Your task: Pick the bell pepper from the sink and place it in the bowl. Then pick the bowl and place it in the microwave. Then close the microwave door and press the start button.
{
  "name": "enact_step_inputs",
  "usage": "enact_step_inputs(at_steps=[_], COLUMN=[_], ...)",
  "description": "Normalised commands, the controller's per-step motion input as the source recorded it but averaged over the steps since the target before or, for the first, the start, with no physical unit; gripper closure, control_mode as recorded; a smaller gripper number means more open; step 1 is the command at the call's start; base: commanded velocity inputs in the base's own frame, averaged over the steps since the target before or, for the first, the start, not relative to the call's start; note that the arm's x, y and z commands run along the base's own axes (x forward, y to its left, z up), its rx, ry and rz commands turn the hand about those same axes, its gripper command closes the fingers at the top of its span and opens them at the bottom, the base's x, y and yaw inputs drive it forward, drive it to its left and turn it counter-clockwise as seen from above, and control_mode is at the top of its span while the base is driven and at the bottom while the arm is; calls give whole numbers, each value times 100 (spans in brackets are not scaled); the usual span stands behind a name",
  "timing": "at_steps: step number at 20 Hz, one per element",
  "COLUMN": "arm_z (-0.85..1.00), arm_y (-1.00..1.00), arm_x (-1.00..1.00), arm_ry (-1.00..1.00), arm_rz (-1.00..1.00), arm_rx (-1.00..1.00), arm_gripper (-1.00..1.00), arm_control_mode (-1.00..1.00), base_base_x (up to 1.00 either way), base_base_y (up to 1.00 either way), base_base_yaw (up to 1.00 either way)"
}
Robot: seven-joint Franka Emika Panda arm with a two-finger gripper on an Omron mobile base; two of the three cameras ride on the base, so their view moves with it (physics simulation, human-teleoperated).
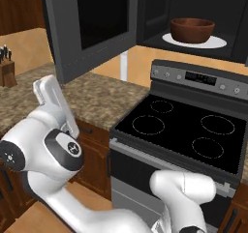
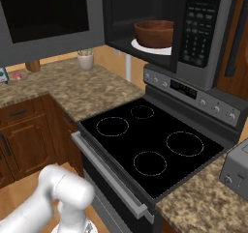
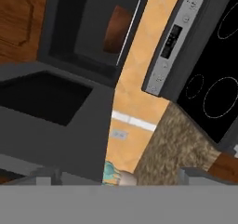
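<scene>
The dark reddish-brown bowl (image 1: 192,30) (image 2: 154,33) sits on the white turntable plate (image 1: 215,42) inside the open microwave (image 2: 206,58). A slice of the bowl (image 3: 116,30) also shows in the hand view. The microwave door (image 1: 92,29) (image 2: 48,19) (image 3: 51,107) hangs wide open to the left, over the counter. The keypad strip (image 2: 196,31) runs down the microwave's right side. My gripper (image 3: 121,175) is open, its fingertips (image 3: 45,174) far apart with nothing between them, low beside the open door. The bell pepper and the sink are out of view.
A black glass cooktop (image 1: 184,130) (image 2: 145,140) with its control panel (image 1: 203,78) lies under the microwave. Granite counter (image 1: 97,96) runs to the left, with a knife block (image 1: 7,67) and a utensil cup (image 2: 85,59). A toaster (image 2: 237,171) stands at the right.
</scene>
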Motion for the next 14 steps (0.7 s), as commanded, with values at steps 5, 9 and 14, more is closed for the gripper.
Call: enact_step_inputs(at_steps=[5, 9, 14], arm_z=[-21, -19, 0], arm_y=[55, 66, -6], arm_x=[100, 96, 42], arm_ry=[0, 0, -4], arm_rz=[-11, -11, -13], arm_rx=[0, 0, 2], arm_gripper=[-100, -100, -100], arm_control_mode=[-100, -100, -100], base_base_x=[0, 0, 0], base_base_y=[0, 0, 0], base_base_yaw=[0, 0, 0])
